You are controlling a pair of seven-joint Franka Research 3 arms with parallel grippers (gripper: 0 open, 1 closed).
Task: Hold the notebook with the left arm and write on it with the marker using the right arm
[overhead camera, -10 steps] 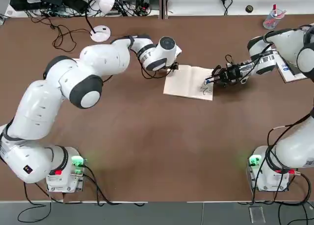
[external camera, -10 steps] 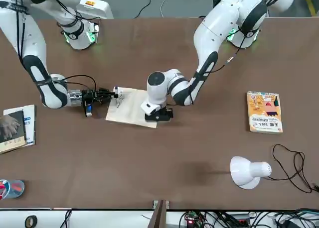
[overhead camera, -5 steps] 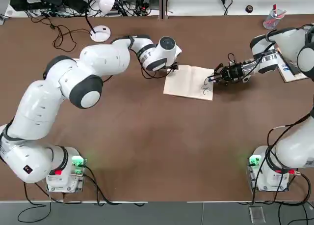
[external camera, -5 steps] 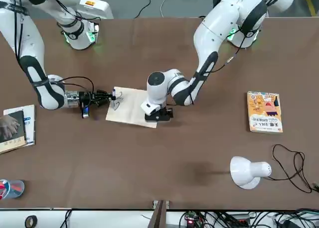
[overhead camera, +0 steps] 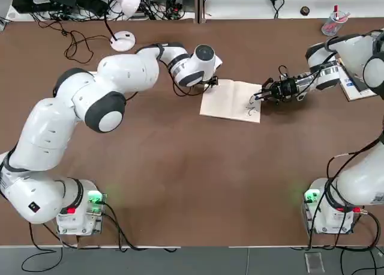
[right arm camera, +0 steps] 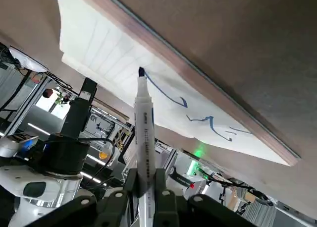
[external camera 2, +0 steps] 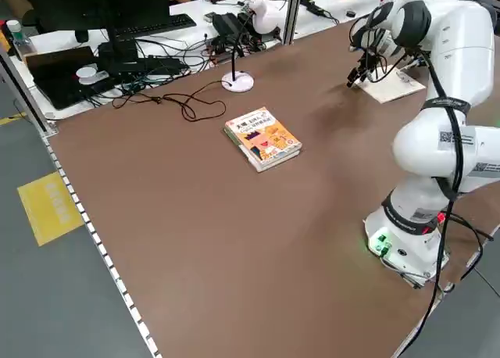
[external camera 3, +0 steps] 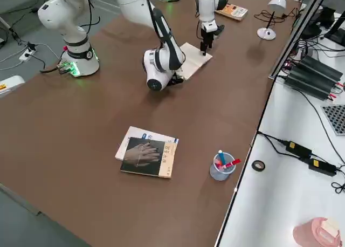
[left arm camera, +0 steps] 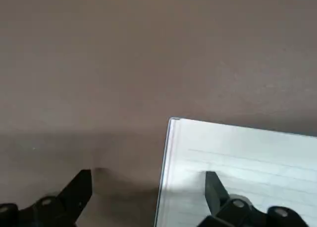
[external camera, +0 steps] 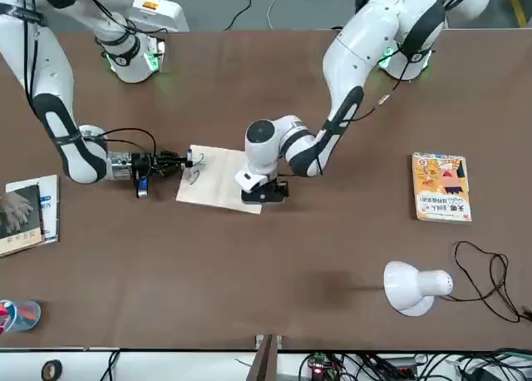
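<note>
Writing step in hand: marker meets the page

At the left, the left gripper is at the notebook's left edge with its fingers spread wide, one over the paper and one beyond the edge; whether it presses the page I cannot tell. Next to it the notebook lies open on the table, between the two grippers, with a few dark blue strokes on its right part. At the right, the right gripper is closed on the marker, whose dark tip appears to touch the page at the end of a stroke. The next move likely calls for finishing the mark with light, even pressure, while the left arm steadies the paper
</note>
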